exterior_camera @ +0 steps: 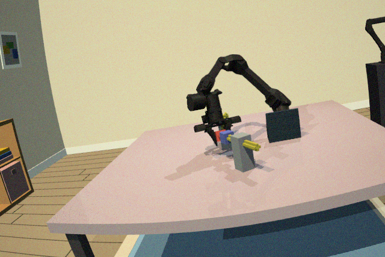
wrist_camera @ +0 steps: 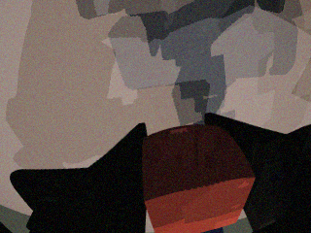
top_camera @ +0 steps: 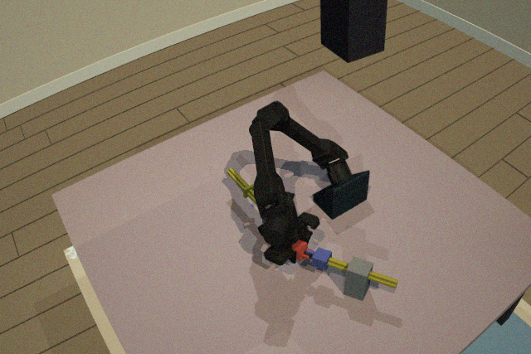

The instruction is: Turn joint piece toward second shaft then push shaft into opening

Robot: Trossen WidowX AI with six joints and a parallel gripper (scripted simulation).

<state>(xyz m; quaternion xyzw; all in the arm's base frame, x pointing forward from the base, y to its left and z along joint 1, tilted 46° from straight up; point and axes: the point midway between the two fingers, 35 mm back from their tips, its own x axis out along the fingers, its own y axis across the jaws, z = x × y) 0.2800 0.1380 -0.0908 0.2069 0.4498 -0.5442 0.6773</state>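
Note:
The red joint piece [top_camera: 300, 250] [exterior_camera: 218, 135] [wrist_camera: 194, 209] is hinged to a blue end block [top_camera: 320, 258] [exterior_camera: 225, 137]. That blue end sits on a yellow shaft [top_camera: 383, 280] [exterior_camera: 251, 145], which runs through a grey block [top_camera: 357, 283] [exterior_camera: 242, 154]. My gripper [wrist_camera: 175, 124] is shut on the red joint piece, with one dark finger on each side of it. The second yellow shaft [top_camera: 240, 181] [exterior_camera: 225, 115] has a yellow crosspiece and lies at an angle behind the arm. Its near end and its block are mostly hidden. Where the joint's opening points cannot be told.
The arm's base stands behind a dark panel [top_camera: 349, 197] [exterior_camera: 283, 124] on the pink table [top_camera: 428, 221] [exterior_camera: 139, 198]. The arm arches over the second shaft's side. A dark pedestal [top_camera: 353, 12] [exterior_camera: 376, 92] stands on the floor beyond the table.

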